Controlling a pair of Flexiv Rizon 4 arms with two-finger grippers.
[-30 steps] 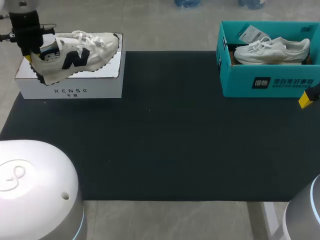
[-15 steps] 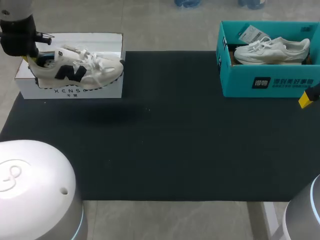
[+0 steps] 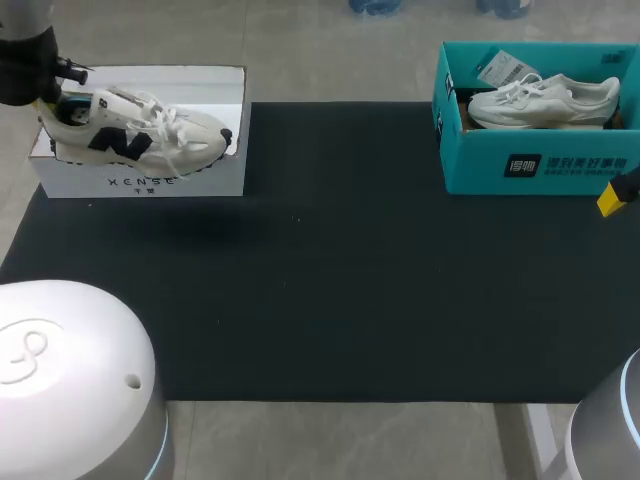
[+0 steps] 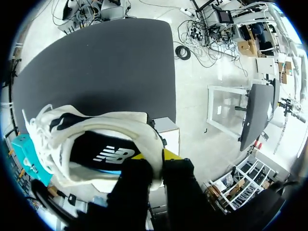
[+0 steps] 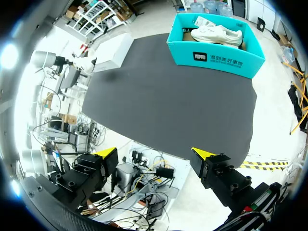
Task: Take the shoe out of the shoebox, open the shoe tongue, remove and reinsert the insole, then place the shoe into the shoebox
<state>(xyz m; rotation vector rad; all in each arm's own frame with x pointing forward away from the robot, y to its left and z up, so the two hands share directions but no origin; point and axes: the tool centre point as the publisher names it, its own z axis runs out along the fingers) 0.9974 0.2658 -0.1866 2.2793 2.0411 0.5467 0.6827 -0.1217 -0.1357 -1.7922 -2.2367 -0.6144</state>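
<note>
The black bench carries a white shoebox at its far left and a teal shoebox, holding a white sneaker, at its far right. A cream sneaker with a dark logo hangs over the white shoebox, left fingers clamped on its heel, while the right fingers stand wide apart.
</note>
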